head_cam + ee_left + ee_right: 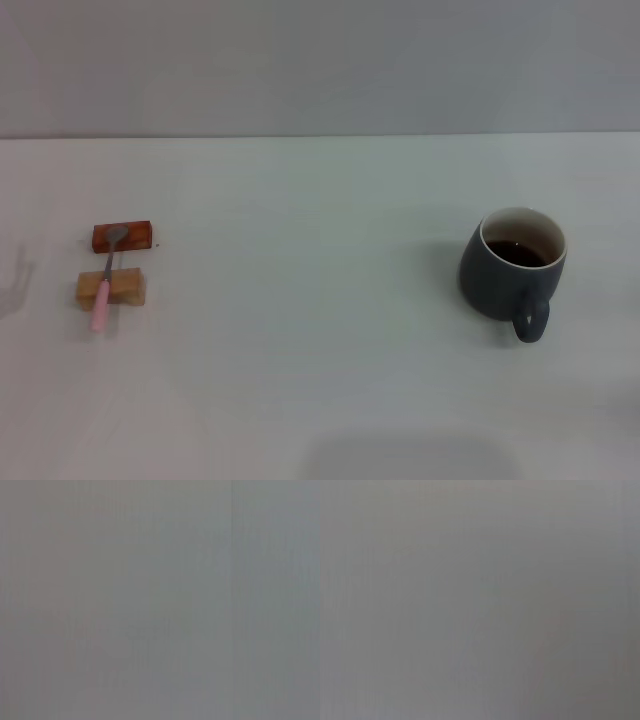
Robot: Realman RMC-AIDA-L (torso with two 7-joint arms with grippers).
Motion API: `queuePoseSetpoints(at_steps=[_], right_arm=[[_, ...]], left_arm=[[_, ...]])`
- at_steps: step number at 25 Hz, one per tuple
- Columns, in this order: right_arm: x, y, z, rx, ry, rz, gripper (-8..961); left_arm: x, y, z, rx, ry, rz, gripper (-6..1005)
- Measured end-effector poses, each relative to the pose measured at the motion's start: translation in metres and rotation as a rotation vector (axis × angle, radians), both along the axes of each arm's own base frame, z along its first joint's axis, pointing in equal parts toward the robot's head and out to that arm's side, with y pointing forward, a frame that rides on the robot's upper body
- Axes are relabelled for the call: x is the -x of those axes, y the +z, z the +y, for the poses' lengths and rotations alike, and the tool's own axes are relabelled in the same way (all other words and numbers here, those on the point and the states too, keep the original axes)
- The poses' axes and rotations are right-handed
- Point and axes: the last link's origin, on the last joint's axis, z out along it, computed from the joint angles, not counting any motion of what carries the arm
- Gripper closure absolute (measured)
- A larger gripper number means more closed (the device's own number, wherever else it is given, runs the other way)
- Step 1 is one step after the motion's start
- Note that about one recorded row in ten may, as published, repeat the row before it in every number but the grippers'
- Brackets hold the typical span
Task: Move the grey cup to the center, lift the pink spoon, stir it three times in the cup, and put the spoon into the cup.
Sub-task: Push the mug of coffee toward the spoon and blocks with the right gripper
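grey cup stands right; pink spoon lies across two blocks; grippers unseen

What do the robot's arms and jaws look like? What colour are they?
These pictures can't tell us. No arm or gripper shows in the head view, only the table with the grey cup and the pink spoon lying across two small blocks. Both wrist views show only plain grey.
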Motion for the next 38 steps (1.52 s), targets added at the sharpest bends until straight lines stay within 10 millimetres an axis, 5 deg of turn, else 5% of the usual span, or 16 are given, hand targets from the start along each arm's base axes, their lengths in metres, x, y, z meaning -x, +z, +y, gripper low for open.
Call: queuePoseSetpoints(at_steps=[10,24,38], right_arm=[[0.002,-0.003,0.011,0.031,-0.004,0.008,954],[0.033,-0.039,0.066,0.267,0.023,0.044,953],[0.056,-0.072,0.072,0.410,0.086,0.054,953]], left_arm=[[0.000,0.000,0.000,-0.002,-0.002,-0.001,185],[-0.003,0.001,0.001,-0.006,-0.012,-0.002,186],[-0.004,0.000,0.004,-0.006,-0.018,-0.002,186]])
